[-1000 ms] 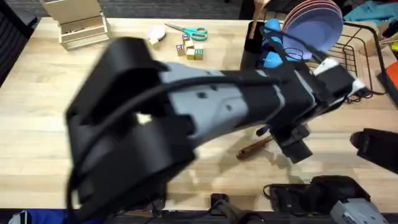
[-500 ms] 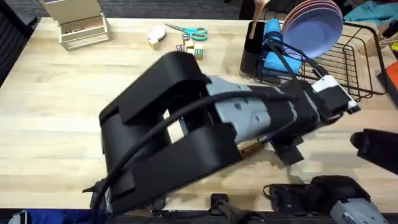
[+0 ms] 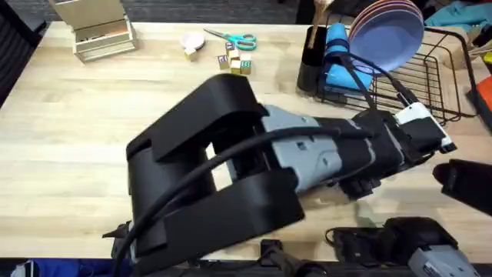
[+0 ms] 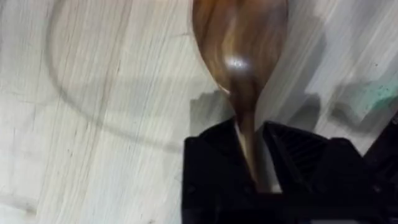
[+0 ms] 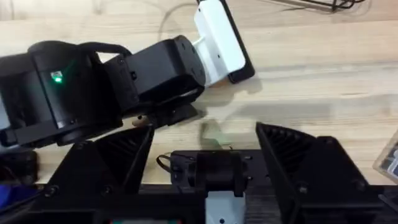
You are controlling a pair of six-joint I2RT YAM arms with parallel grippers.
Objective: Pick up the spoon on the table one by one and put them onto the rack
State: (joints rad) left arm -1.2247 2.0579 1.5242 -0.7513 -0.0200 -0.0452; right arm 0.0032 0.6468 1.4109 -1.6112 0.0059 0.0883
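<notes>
In the left wrist view a brown wooden spoon (image 4: 239,43) lies along the light plank table (image 4: 93,112). Its oval bowl points away, and its slim handle runs between the black fingers of my left gripper (image 4: 252,171), which are closing on it. Overhead, the left arm reaches across to the right front, with the left gripper (image 3: 357,187) low over the table and the spoon hidden beneath it. The black wire rack (image 3: 434,77) stands at the back right, its black utensil holder (image 3: 309,73) at its left end. My right gripper (image 5: 208,146) is open and empty, close beside the left wrist.
Plates (image 3: 388,35) and a blue item (image 3: 336,54) sit in the rack. A wooden handle (image 3: 319,9) sticks up from the holder. Teal scissors (image 3: 234,38), small blocks (image 3: 234,63) and a beige stand (image 3: 96,31) line the back of the table.
The left arm has dropped lower, and its gripper now covers the spoon that showed on the table at the front centre. The right arm has stayed still.
</notes>
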